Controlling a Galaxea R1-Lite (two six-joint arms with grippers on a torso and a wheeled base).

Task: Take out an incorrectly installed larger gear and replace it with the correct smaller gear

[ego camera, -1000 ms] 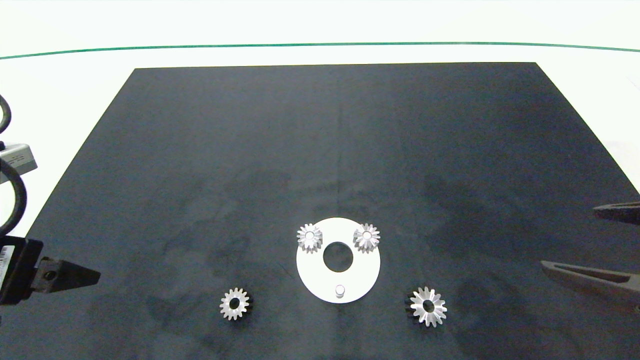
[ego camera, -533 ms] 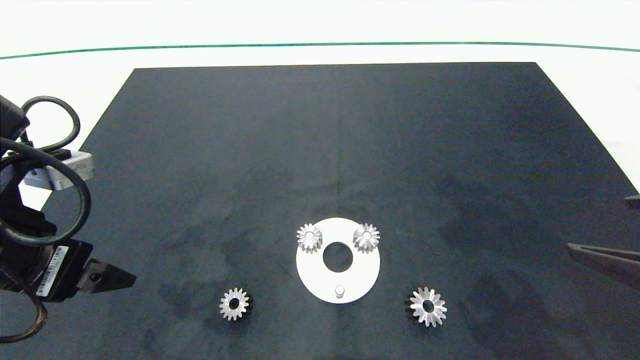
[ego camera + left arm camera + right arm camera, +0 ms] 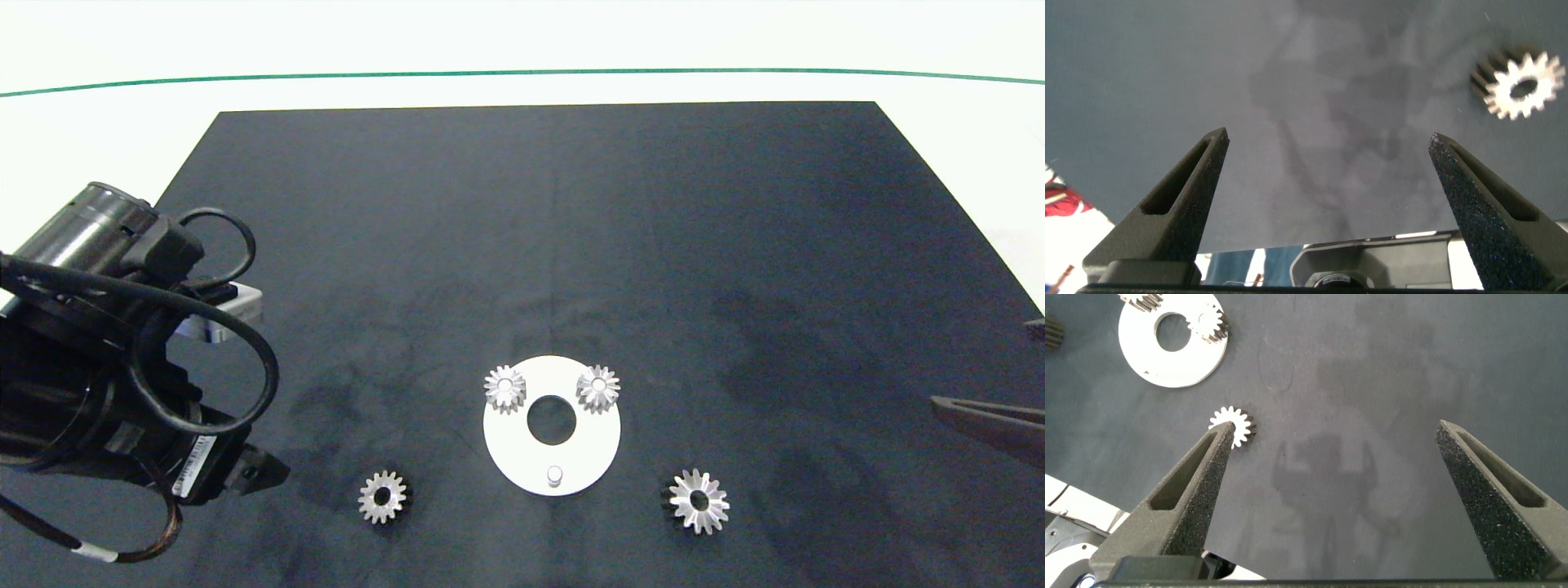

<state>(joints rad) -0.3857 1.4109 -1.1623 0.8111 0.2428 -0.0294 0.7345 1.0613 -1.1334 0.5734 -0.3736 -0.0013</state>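
Smaller gear [image 3: 382, 496]: I see it lying flat near the mat's front edge, left of the white disc [image 3: 522, 465].
Larger gear [image 3: 699, 501]: flat, right of the disc, apart from it.
Left gripper [image 3: 1327, 175]: jaws released wide, just left of the smaller gear.
Right gripper [image 3: 1331, 457]: jaws released, at the right edge.
Disc: front peg [image 3: 555, 474] bare; two small gears [image 3: 504, 388] seated behind.
Mat [image 3: 539, 229]: open dark surface beyond.

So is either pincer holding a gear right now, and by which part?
Nothing is held. The left pincer is open over bare mat near the smaller gear; the right pincer is open at the right edge, with the larger gear loose on the mat.
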